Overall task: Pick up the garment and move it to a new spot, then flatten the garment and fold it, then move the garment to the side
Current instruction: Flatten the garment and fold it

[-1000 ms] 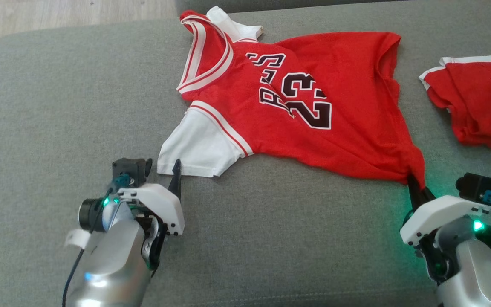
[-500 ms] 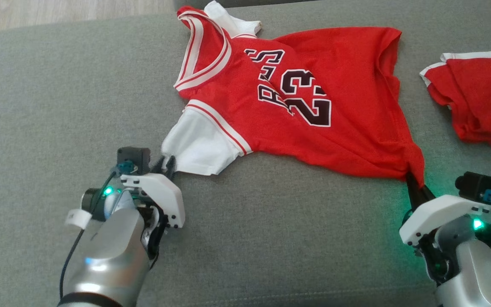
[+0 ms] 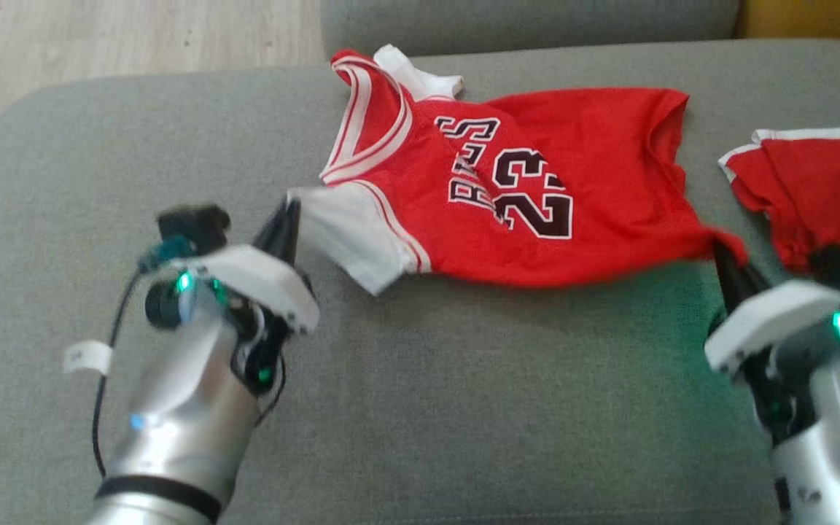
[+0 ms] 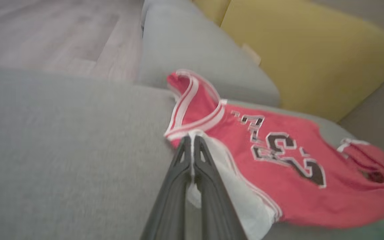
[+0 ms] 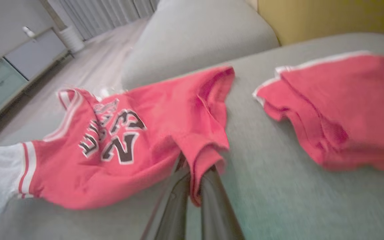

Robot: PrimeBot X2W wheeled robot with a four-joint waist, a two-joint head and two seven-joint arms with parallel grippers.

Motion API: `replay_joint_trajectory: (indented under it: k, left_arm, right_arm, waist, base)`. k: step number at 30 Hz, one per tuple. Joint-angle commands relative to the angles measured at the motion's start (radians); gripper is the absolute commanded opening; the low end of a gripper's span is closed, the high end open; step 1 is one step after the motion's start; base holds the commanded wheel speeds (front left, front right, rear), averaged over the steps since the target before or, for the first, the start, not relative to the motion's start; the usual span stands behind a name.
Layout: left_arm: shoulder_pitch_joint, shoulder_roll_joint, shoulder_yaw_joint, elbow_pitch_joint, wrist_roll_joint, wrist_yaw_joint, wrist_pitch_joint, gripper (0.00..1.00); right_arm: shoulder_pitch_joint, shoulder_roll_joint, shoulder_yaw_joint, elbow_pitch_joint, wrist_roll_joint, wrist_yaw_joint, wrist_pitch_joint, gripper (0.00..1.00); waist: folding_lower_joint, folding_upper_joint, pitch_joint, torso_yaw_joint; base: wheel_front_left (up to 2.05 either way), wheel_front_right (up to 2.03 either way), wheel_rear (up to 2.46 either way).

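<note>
The garment (image 3: pixel 537 189) is a red jersey with white sleeves and a black 23, spread on the grey sofa seat (image 3: pixel 420 408). My left gripper (image 3: pixel 290 211) is shut on the edge of its near white sleeve (image 3: pixel 351 233); in the left wrist view the two dark fingers (image 4: pixel 178 180) pinch white cloth, with my left gripper (image 4: pixel 191 141) at the sleeve's corner. My right gripper (image 3: pixel 719 251) is shut on the jersey's red hem corner, which drapes over my right gripper (image 5: pixel 193 166) in the right wrist view. The near edge of the garment (image 5: pixel 128 143) hangs lifted between the two grips.
A second red piece of clothing with white trim (image 3: pixel 821 189) lies on the seat to the right, close to my right arm. Wooden floor (image 3: pixel 99 44) lies beyond the seat's left edge. A yellow cushion (image 4: pixel 312 56) and grey backrest (image 4: pixel 195 46) stand behind.
My left gripper closed on the white sleeve. Both grippers have since risen and moved forward, lifting the jersey's near edge. The camera has shifted too.
</note>
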Motion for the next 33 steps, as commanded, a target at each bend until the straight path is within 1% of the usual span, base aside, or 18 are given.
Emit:
replay_joint_trajectory:
  k: [1, 5, 10, 14, 18, 21, 22, 27, 30, 33]
  left_arm:
    - [-0.076, 0.023, 0.041, -0.058, -0.016, -0.003, -0.014, 0.0]
    - [-0.113, 0.039, 0.082, -0.177, -0.065, -0.009, -0.017, 0.0]
    - [-0.145, 0.059, 0.131, -0.337, -0.114, -0.007, -0.011, 0.0]
    - [-0.159, 0.07, 0.171, -0.47, -0.146, 0.02, 0.005, 0.0]
    - [-0.161, 0.079, 0.211, -0.613, -0.176, 0.06, 0.029, 0.0]
    - [-0.147, 0.091, 0.226, -0.719, -0.184, 0.099, 0.066, 0.0]
    - [-0.147, 0.091, 0.226, -0.719, -0.184, 0.099, 0.066, 0.0]
    - [-0.13, 0.126, 0.224, -0.855, -0.174, 0.155, 0.154, 0.0]
    - [-0.137, 0.152, 0.23, -0.874, -0.164, 0.173, 0.185, 0.0]
    - [-0.185, 0.174, 0.237, -0.838, -0.156, 0.174, 0.2, 0.0]
  right_arm:
    - [-0.073, -0.026, 0.035, -0.057, 0.011, -0.001, 0.002, 0.0]
    - [-0.147, -0.064, 0.087, -0.112, 0.067, -0.001, 0.022, 0.0]
    - [-0.237, -0.098, 0.136, -0.164, 0.135, -0.001, 0.04, 0.0]
    - [-0.291, -0.122, 0.171, -0.198, 0.156, -0.001, 0.054, 0.0]
    - [-0.315, -0.129, 0.168, -0.251, 0.166, -0.001, 0.07, 0.0]
    - [-0.302, -0.114, 0.139, -0.299, 0.167, -0.001, 0.101, 0.0]
    - [-0.302, -0.114, 0.139, -0.299, 0.167, -0.001, 0.101, 0.0]
    - [-0.264, -0.068, 0.084, -0.387, 0.164, -0.001, 0.196, 0.0]
    - [-0.272, -0.056, 0.071, -0.412, 0.156, -0.001, 0.236, 0.0]
    - [-0.319, -0.032, 0.05, -0.383, 0.164, -0.001, 0.265, 0.0]
  waist:
    - [0.0, 0.0, -0.019, 0.004]
    - [0.0, 0.0, -0.055, 0.005]
    - [0.0, 0.0, -0.116, 0.006]
    - [0.0, 0.0, -0.152, 0.007]
    - [0.0, 0.0, -0.181, 0.009]
    - [0.0, 0.0, -0.194, 0.01]
    - [0.0, 0.0, -0.194, 0.01]
    - [0.0, 0.0, -0.177, 0.012]
    - [0.0, 0.0, -0.136, 0.008]
    - [0.0, 0.0, -0.058, 0.005]
  base:
    - [0.0, 0.0, 0.0]
    - [0.0, 0.0, 0.0]
    - [0.0, 0.0, 0.0]
    - [0.0, 0.0, 0.0]
    - [0.0, 0.0, 0.0]
    - [0.0, 0.0, 0.0]
    - [0.0, 0.0, 0.0]
    - [0.0, 0.0, 0.0]
    - [0.0, 0.0, 0.0]
    - [0.0, 0.0, 0.0]
